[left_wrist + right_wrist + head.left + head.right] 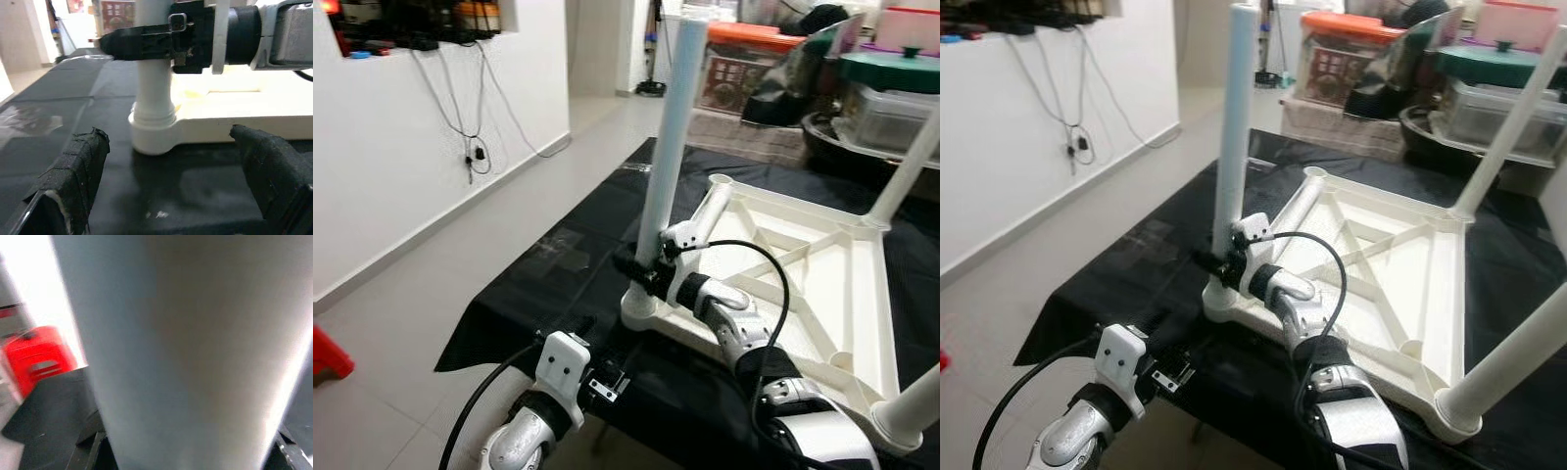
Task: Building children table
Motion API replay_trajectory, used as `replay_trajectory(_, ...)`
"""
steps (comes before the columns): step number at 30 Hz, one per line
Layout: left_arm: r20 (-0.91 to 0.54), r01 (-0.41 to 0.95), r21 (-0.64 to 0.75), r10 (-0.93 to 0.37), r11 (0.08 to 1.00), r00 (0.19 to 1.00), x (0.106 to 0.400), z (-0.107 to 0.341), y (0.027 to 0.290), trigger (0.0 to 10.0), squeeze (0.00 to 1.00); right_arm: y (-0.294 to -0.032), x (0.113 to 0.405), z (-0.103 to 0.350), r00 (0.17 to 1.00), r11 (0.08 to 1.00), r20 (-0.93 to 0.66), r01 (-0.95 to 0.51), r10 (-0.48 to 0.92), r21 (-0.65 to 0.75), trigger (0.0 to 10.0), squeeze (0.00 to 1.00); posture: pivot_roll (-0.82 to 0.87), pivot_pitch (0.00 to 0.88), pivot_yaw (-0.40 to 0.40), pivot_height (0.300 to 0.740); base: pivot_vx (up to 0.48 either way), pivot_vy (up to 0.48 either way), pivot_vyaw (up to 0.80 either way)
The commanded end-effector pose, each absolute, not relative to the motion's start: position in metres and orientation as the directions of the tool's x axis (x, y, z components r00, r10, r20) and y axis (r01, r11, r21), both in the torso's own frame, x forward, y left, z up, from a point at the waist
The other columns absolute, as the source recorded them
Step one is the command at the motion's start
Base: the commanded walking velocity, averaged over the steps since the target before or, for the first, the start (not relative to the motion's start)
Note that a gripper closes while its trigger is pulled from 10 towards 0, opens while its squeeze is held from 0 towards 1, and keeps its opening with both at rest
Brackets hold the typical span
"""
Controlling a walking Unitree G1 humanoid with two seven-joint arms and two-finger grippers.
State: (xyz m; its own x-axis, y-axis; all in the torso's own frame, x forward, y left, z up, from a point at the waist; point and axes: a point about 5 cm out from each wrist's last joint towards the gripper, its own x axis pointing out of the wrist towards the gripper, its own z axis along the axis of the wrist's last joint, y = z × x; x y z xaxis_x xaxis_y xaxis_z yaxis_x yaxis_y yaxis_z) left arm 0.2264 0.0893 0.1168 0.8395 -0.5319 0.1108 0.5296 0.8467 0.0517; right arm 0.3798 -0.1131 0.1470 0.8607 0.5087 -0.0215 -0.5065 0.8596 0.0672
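The white plastic table top lies upside down on the black sheet, ribbed underside facing up. One white tubular leg stands upright in the near-left corner socket, and two more legs lean up from the right-hand corners, while the far-left socket is open

Smooth white plastic table (legs too); glossy, seemingly plastic black sheet.
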Motion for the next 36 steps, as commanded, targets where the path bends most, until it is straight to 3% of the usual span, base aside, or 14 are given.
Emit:
replay_trajectory(1, 0.095, 0.537, 0.048, -0.539, 0.842, 0.837, 0.225, 0.114, 0.089, 10.0, 0.00, -0.165, 0.380, 0.133, 0.996, 0.998, -0.090, -0.009, 0.015, 0.067, 0.0, 0.00, 0.19, 0.000, -0.070, 0.740, 0.000, 0.000, 0.00)
replay_trajectory(2, 0.094, 0.538, 0.048, -0.540, 0.842, 0.836, 0.225, 0.114, 0.089, 10.0, 0.00, -0.183, 0.371, 0.128, 0.966, 0.968, -0.099, 0.243, -0.237, 0.056, 0.0, 0.00, 0.19, 0.000, -0.067, 0.740, 0.000, 0.000, 0.00)
replay_trajectory(3, 0.094, 0.538, 0.048, -0.540, 0.842, 0.836, 0.225, 0.114, 0.089, 10.0, 0.00, -0.183, 0.371, 0.128, 0.966, 0.968, -0.099, 0.243, -0.237, 0.056, 0.0, 0.00, 0.19, 0.000, -0.067, 0.740, 0.000, 0.000, 0.00)
replay_trajectory(4, 0.094, 0.539, 0.048, -0.541, 0.841, 0.836, 0.225, 0.114, 0.089, 10.0, 0.00, -0.190, 0.362, 0.125, 0.920, 0.921, -0.104, 0.384, -0.378, 0.056, 0.0, 0.00, 0.19, 0.000, -0.071, 0.740, 0.000, 0.000, 0.00)
replay_trajectory(12, 0.094, 0.537, 0.050, -0.540, 0.842, 0.837, 0.226, 0.114, 0.089, 10.0, 0.00, -0.172, 0.358, 0.131, 0.895, 0.890, -0.088, 0.444, -0.437, 0.103, 0.0, 0.00, 0.19, 0.000, -0.071, 0.740, 0.000, 0.000, 0.00)
replay_trajectory(14, 0.094, 0.537, 0.049, -0.539, 0.842, 0.837, 0.226, 0.114, 0.089, 10.0, 0.00, -0.164, 0.364, 0.134, 0.927, 0.918, -0.070, 0.376, -0.369, 0.127, 10.0, 0.00, 0.19, 0.000, -0.072, 0.740, 0.000, 0.000, 0.00)
replay_trajectory(17, 0.094, 0.537, 0.049, -0.539, 0.842, 0.837, 0.226, 0.114, 0.089, 10.0, 0.00, -0.162, 0.366, 0.135, 0.941, 0.931, -0.056, 0.339, -0.335, 0.134, 10.0, 0.00, 0.19, 0.000, -0.070, 0.740, 0.000, 0.000, 0.00)
replay_trajectory(18, 0.094, 0.537, 0.049, -0.539, 0.842, 0.837, 0.226, 0.114, 0.089, 10.0, 0.00, -0.158, 0.368, 0.138, 0.954, 0.943, -0.031, 0.300, -0.299, 0.147, 10.0, 1.00, 0.19, 0.000, -0.073, 0.740, 0.000, 0.000, 0.00)
replay_trajectory(23, 0.094, 0.537, 0.048, -0.539, 0.842, 0.837, 0.226, 0.114, 0.089, 10.0, 0.00, -0.158, 0.372, 0.144, 0.966, 0.958, 0.020, 0.255, -0.259, 0.132, 10.0, 1.00, 0.19, 0.000, -0.071, 0.740, 0.000, 0.000, 0.00)
replay_trajectory(24, 0.093, 0.537, 0.048, -0.539, 0.842, 0.837, 0.226, 0.114, 0.089, 10.0, 0.00, -0.160, 0.373, 0.149, 0.970, 0.965, 0.049, 0.229, -0.237, 0.131, 10.0, 0.00, 0.19, 0.000, -0.073, 0.740, 0.000, 0.000, 0.00)
replay_trajectory(30, 0.093, 0.538, 0.048, -0.540, 0.842, 0.836, 0.226, 0.114, 0.088, 10.0, 0.00, -0.158, 0.382, 0.158, 0.985, 0.968, 0.066, -0.169, 0.159, 0.185, 10.0, 0.00, 0.19, 0.000, -0.072, 0.740, 0.000, 0.000, 0.00)
replay_trajectory(31, 0.093, 0.539, 0.049, -0.541, 0.841, 0.836, 0.227, 0.114, 0.088, 10.0, 0.00, -0.152, 0.380, 0.158, 0.911, 0.889, 0.054, -0.410, 0.408, 0.205, 10.0, 0.00, 0.19, 0.000, -0.072, 0.740, 0.000, 0.000, 0.00)
replay_trajectory(34, 0.093, 0.539, 0.049, -0.541, 0.841, 0.836, 0.227, 0.114, 0.088, 10.0, 0.00, -0.150, 0.379, 0.158, 0.872, 0.848, 0.048, -0.486, 0.487, 0.211, 10.0, 0.00, 0.19, 0.000, -0.072, 0.740, 0.000, 0.000, 0.00)
replay_trajectory(36, 0.093, 0.539, 0.049, -0.541, 0.841, 0.836, 0.227, 0.113, 0.089, 10.0, 0.00, -0.144, 0.371, 0.157, 0.751, 0.733, 0.038, -0.653, 0.659, 0.191, 10.0, 0.00, 0.19, 0.000, -0.071, 0.740, 0.000, 0.000, 0.00)
